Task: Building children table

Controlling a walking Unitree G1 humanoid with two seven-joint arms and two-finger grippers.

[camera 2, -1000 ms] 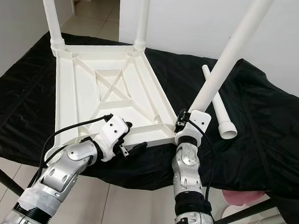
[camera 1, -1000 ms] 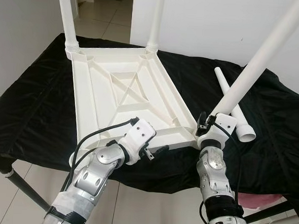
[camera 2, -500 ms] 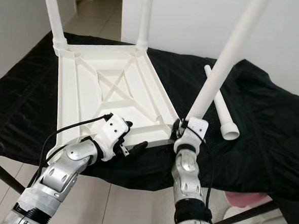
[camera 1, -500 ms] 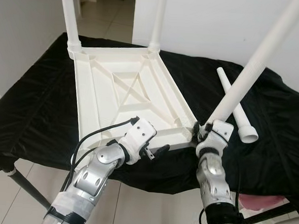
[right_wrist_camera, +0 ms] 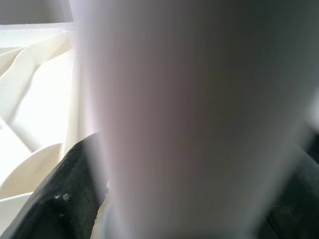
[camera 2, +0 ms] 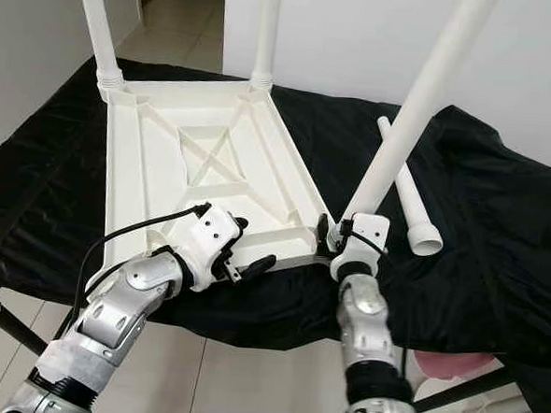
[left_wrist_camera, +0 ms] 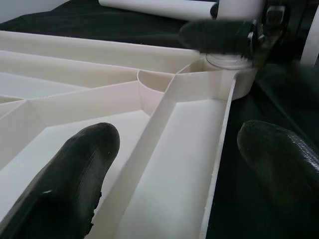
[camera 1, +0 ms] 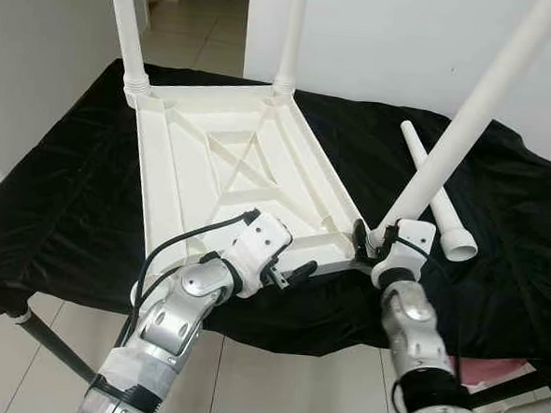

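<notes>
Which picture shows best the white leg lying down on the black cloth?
The left eye view: the loose leg lies whole on the black cloth, right of the upturned tabletop. The right eye view shows it equally. The left wrist view catches a blurred stretch.

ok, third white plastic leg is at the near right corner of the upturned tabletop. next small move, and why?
Probably turn the white plastic leg to screw it in. The right gripper holds its base at the corner socket of the upturned white tabletop, and the leg stands upright, like the two fitted legs. The left gripper straddles the near rim.
</notes>
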